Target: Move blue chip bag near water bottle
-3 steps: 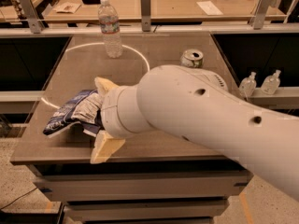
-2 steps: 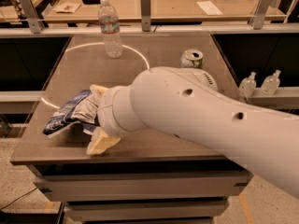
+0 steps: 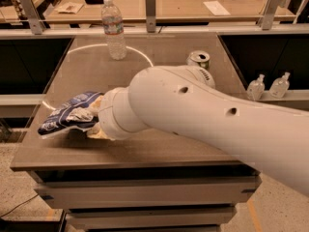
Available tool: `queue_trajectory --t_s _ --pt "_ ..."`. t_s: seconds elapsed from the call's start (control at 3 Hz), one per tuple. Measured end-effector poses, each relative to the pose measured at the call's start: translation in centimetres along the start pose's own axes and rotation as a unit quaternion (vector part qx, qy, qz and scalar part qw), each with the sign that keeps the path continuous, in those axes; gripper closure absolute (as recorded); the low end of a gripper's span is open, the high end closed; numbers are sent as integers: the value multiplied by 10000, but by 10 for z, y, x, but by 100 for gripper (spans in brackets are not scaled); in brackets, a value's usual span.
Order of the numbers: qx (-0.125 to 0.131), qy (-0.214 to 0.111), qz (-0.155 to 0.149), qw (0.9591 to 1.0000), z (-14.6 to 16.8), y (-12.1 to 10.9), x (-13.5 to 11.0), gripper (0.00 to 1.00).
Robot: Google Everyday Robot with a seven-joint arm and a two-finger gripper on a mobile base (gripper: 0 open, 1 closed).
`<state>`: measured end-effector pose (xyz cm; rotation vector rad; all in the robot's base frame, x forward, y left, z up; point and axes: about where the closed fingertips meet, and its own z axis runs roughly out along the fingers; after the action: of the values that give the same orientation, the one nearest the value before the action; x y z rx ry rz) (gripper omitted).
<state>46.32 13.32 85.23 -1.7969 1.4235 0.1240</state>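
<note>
The blue chip bag (image 3: 65, 116), crumpled dark blue and white, lies on the table near its front left corner. My gripper (image 3: 94, 117) is at the bag's right end, with its tan fingers (image 3: 98, 131) above and below the foil and closing onto it. The bag still rests on the tabletop. The water bottle (image 3: 113, 29), clear with a white cap, stands upright at the back of the table, well apart from the bag. My white arm reaches in from the right and hides the table's middle.
A green-and-white soda can (image 3: 199, 60) stands at the right, behind my arm. Two small clear pump bottles (image 3: 256, 87) sit on a ledge right of the table (image 3: 87, 71). A bench with papers runs across the back. The table's front edge is just below the bag.
My gripper has moved left onto the bag and its fingers have drawn together from a wide spread. The bag has shifted slightly left.
</note>
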Motion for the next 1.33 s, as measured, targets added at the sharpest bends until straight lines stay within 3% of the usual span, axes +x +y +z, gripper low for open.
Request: queue_trajectory --t_s 0.33,0.67,1.0,1.33 --pt "-4 -136 140 9998 4 -4 4 88" --pt "152 -497 464 9976 8 -18 14 100" --pt "259 -999 882 9907 12 -41 33 100" --pt "246 -1278 1056 9859 19 -69 49 100"
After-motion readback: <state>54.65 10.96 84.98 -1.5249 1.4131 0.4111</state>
